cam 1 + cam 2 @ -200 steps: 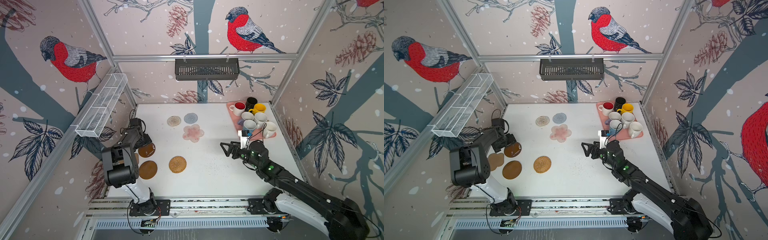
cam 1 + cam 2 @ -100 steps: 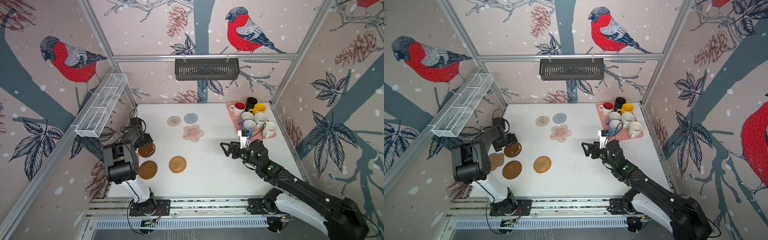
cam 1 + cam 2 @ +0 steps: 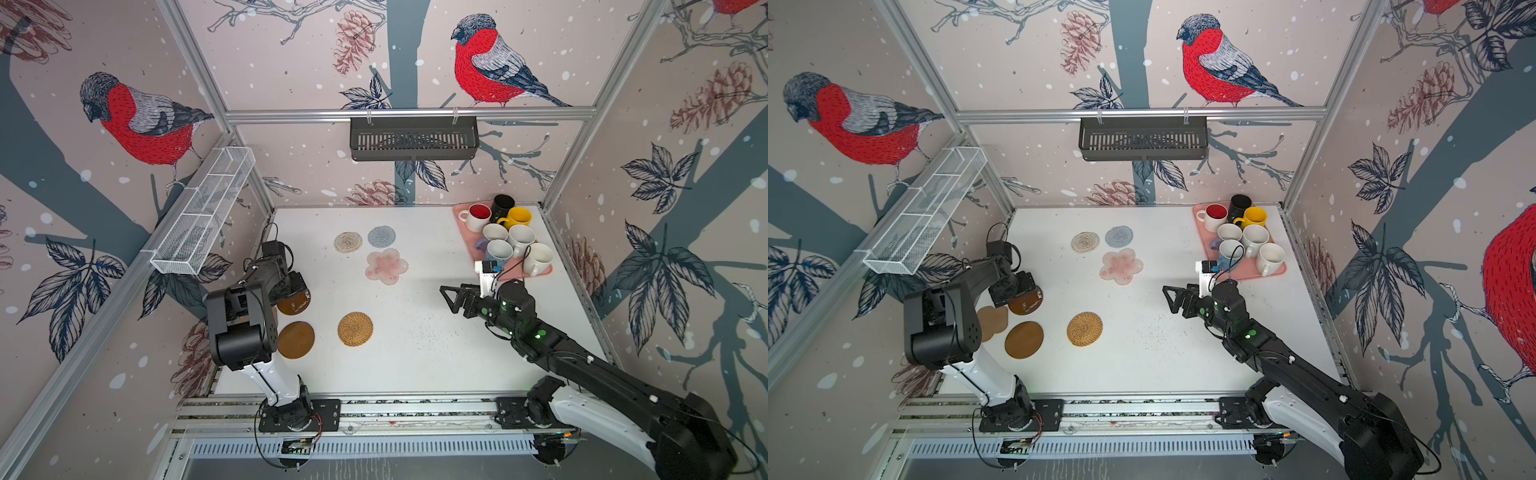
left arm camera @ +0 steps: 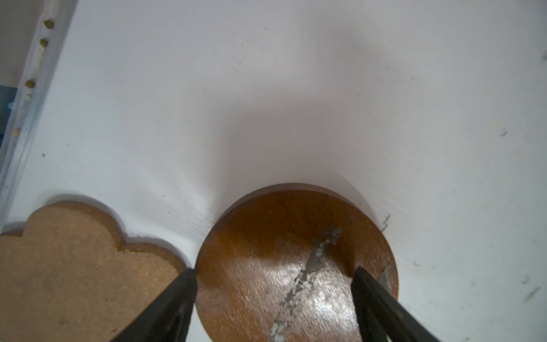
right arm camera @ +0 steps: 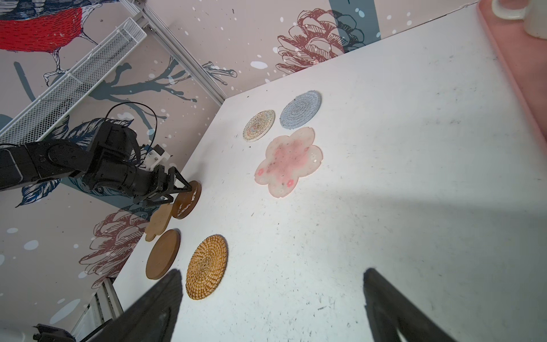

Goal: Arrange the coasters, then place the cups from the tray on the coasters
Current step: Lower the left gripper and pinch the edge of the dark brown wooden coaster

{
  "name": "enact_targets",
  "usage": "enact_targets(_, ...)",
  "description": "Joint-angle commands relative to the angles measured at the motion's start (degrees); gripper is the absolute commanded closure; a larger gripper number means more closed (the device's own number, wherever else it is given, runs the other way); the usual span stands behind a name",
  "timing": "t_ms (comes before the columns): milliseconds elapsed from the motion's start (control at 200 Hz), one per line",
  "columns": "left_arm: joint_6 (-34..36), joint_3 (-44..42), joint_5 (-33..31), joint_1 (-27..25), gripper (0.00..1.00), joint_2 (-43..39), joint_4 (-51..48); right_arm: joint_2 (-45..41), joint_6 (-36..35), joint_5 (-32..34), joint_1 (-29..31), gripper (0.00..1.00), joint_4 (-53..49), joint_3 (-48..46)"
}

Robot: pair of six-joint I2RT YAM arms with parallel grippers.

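Observation:
My left gripper (image 4: 272, 274) is open, low over a scratched brown disc coaster (image 3: 294, 304) by the left wall. One finger (image 4: 185, 284) is at the disc's edge and the other rests over its top. A cork flower coaster (image 4: 74, 266) lies beside it. A plain brown disc (image 3: 296, 339), a wicker round (image 3: 355, 328), a pink flower (image 3: 386, 266), a beige round (image 3: 348, 242) and a grey-blue round (image 3: 381, 237) lie flat on the table. Several cups (image 3: 521, 237) crowd the pink tray (image 3: 1277, 272) at the back right. My right gripper (image 3: 451, 297) hangs open over bare table.
A white wire rack (image 3: 203, 216) juts from the left wall above my left arm. A dark slotted basket (image 3: 413, 139) hangs on the back wall. The right arm's cable (image 3: 513, 266) loops over the tray's near cups.
The left jaws have drawn in slightly around the scratched disc. My left arm has shifted slightly, further over the disc; the right arm has not shifted noticeably, and the coasters lie where they were.

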Motion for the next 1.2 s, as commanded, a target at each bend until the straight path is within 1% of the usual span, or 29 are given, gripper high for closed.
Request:
enact_targets(0, 1.0, -0.7, -1.1, 0.1, 0.14, -0.5, 0.2, -0.1, 0.5, -0.5, -0.2, 0.05, 2.4, 0.0)
enact_targets(95, 1.1, -2.0, -0.5, 0.1, 0.11, -0.4, 1.4, 0.0, 0.4, -0.5, -0.2, 0.05, 2.4, 0.0)
enact_targets(165, 1.3, -3.1, 0.8, 0.1, 0.11, -0.3, 2.7, 0.1, 0.4, -0.5, -0.1, 0.05, 2.5, 0.0)
enact_targets(320, 0.8, -4.1, 3.9, -0.1, 0.15, -0.4, 4.1, 0.2, 0.6, -0.6, -0.3, 0.05, 2.6, 0.0)
enact_targets(540, 0.9, -4.3, 4.5, -1.7, 0.22, -0.6, 4.5, 0.1, 0.6, -0.7, -0.4, 0.05, 2.5, 0.0)
enact_targets(600, 1.3, -3.8, 3.3, -2.2, 0.21, -0.5, 3.5, 0.1, 0.5, -0.8, -0.3, 0.05, 2.5, 0.0)
enact_targets(675, 1.2, -2.8, 0.4, -2.2, 0.14, -0.9, 1.8, 0.1, 0.5, -0.8, -0.3, 0.05, 2.5, 0.0)
enact_targets(735, 1.2, -2.7, -1.0, -1.8, 0.11, -2.1, 1.0, 0.1, 0.7, -0.9, -0.3, 0.05, 2.6, 0.0)
enact_targets(855, 0.6, -2.7, -2.0, -0.5, 0.1, -5.6, 0.4, 0.2, 0.6, -1.1, -0.3, 0.05, 2.7, 0.0)
enact_targets(891, 0.5, -2.8, -1.7, -0.2, 0.13, -6.6, 0.6, 0.3, 0.7, -1.2, -0.3, 0.05, 2.7, 0.0)
enact_targets(926, 0.7, -1.3, -1.2, 0.1, 0.19, -7.6, 0.6, 0.3, 0.6, -1.2, -0.3, 0.05, 2.7, 0.0)
enact_targets(986, 0.7, -0.8, -1.3, 0.2, 0.33, -8.4, 0.1, 0.3, 0.6, -1.3, -0.3, 0.05, 2.7, 0.0)
enact_targets(1036, 0.8, -0.6, -1.5, 0.2, 0.41, -8.6, -0.4, 0.2, 0.7, -1.4, -0.4, 0.05, 2.6, 0.1)
enact_targets(1076, 0.9, -0.6, -1.5, 0.2, 0.43, -8.6, -0.7, 0.1, 0.6, -1.4, -0.4, 0.05, 2.6, 0.1)
enact_targets(1196, 0.3, -0.8, -2.7, 0.6, 0.46, -6.5, -2.5, -0.1, 0.7, -1.3, -0.4, 0.05, 2.4, 0.1)
